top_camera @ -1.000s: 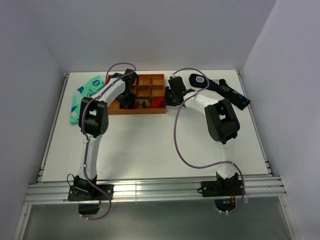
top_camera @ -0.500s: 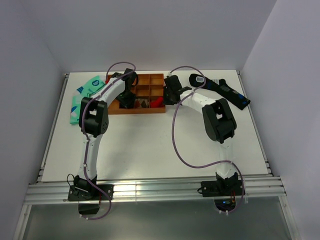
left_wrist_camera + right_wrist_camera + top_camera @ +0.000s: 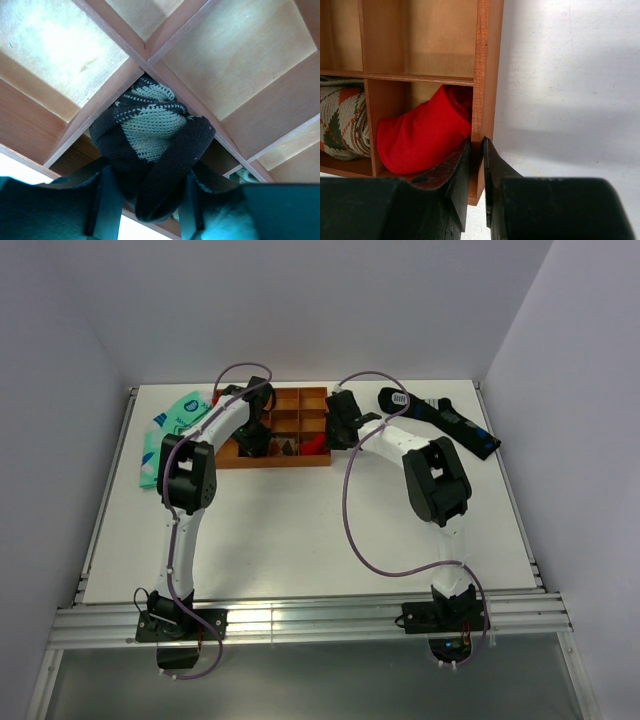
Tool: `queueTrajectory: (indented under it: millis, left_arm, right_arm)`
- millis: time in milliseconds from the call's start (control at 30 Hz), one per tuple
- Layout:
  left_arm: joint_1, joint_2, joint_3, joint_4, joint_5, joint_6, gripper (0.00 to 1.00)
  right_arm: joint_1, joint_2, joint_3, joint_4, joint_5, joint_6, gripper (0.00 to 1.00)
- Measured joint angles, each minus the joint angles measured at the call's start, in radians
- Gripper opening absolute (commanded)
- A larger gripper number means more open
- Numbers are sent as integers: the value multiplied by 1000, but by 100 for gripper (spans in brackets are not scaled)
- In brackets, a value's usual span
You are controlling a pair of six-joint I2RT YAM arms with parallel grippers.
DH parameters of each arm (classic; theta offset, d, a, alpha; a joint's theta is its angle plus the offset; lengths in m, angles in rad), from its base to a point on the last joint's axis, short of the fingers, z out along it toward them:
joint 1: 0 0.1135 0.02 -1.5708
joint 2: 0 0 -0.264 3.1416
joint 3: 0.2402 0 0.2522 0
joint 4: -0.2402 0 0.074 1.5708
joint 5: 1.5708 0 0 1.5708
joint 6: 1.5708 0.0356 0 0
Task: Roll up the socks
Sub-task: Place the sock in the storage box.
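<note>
The socks (image 3: 150, 135) are a rolled bundle of black and pale green knit, wrapped by the dark cuff. They sit at a corner of a compartment in the wooden divided box (image 3: 240, 60). My left gripper (image 3: 147, 200) is partly open around the socks, with a finger on each side of the bundle. In the top view the left gripper (image 3: 255, 435) hides them. My right gripper (image 3: 476, 147) is shut on the box's right wall (image 3: 487, 60), one finger inside and one outside; from above, the right gripper (image 3: 340, 430) is at the box's right end.
A red sock roll (image 3: 425, 135) and a patterned roll (image 3: 342, 120) fill the compartments next to the right gripper. A mint-green sock (image 3: 170, 430) lies left of the box (image 3: 300, 400). A black-navy sock (image 3: 440, 420) lies at the back right.
My right gripper has moved slightly left and closed onto the box's right wall. The left gripper stays on the sock bundle.
</note>
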Motion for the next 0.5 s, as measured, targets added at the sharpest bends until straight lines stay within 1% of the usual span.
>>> queueTrajectory:
  millis: [300, 367, 500]
  left_arm:
    - [9, -18, -30, 40, 8, 50, 55]
    - [10, -19, -32, 45, 7, 63, 68]
    - [19, -22, -32, 61, 6, 72, 68]
  right_arm:
    - [1, 0, 0, 0, 6, -1, 0]
    - [2, 0, 0, 0, 6, -1, 0]
    - [2, 1, 2, 0, 6, -2, 0]
